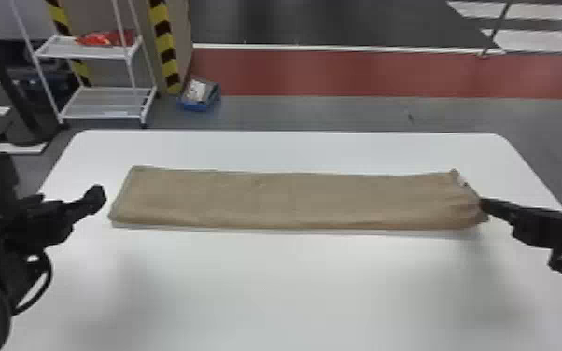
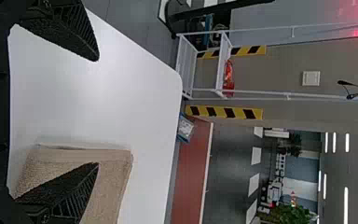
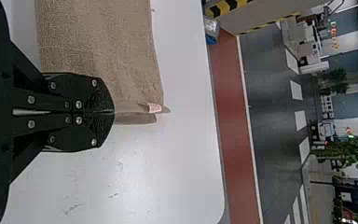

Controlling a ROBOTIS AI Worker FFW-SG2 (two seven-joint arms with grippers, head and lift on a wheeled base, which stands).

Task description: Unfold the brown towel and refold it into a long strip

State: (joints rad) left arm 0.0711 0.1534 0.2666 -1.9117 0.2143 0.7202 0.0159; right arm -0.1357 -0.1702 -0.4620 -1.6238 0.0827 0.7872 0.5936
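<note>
Long brown fabric towel laid as folded strip across white, round-cornered surface; small pale tag seen at its right end. Right gripper: fingers clamped on towel's right end, cloth gathered there. Left gripper: fingers spread apart, held near towel's left end. Beyond, small blue box set on grey floor, grey-and-white contents held inside, kind too blurred to tell. Bright red object carried on upper shelf of white metal rack.
</note>
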